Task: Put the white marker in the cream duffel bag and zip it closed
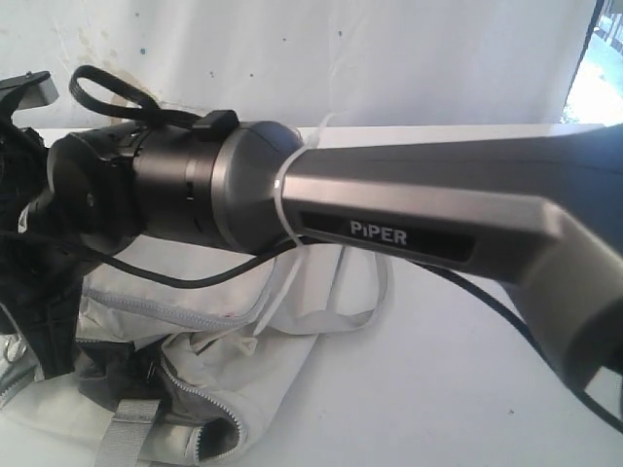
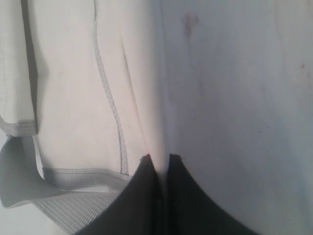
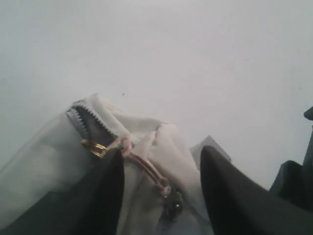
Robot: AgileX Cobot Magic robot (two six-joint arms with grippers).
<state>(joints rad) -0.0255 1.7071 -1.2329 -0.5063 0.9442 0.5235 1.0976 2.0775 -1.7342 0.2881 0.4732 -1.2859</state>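
**A:** How did the claws stand?

**B:** The left claw (image 2: 161, 164) was shut, its tips all but touching, and it seemed nipped on a fold of the bag (image 2: 73, 98). The right claw (image 3: 160, 152) stood open with nothing in it. Its jaws sat either side of the bag's peaked end, where the pull (image 3: 146, 169) hung below a gold ring (image 3: 93, 146).

**A:** And the marker?

**B:** It showed in no view, so I couldn't tell whether it was inside. The bag lay slumped on the table (image 1: 467, 389), at the lower left of the exterior view. It was partly under the left arm, which hid much of it.

**A:** So what could have gone wrong?

**B:** First, zipping a bag with no marker in it, since nothing confirmed it was there. Second, the pull was small and lay against bunched cloth, so the jaws might have closed on fabric instead and tugged without running the zip.

**A:** And if it caught the pull?

**B:** The bag was soft, and only that one pinch on a thin fold anchored it. Had the fold slipped out, the whole bag would likely have dragged along. Loose cloth or a strap (image 2: 19, 186) near the teeth (image 3: 80, 117) could have jammed the slider too.
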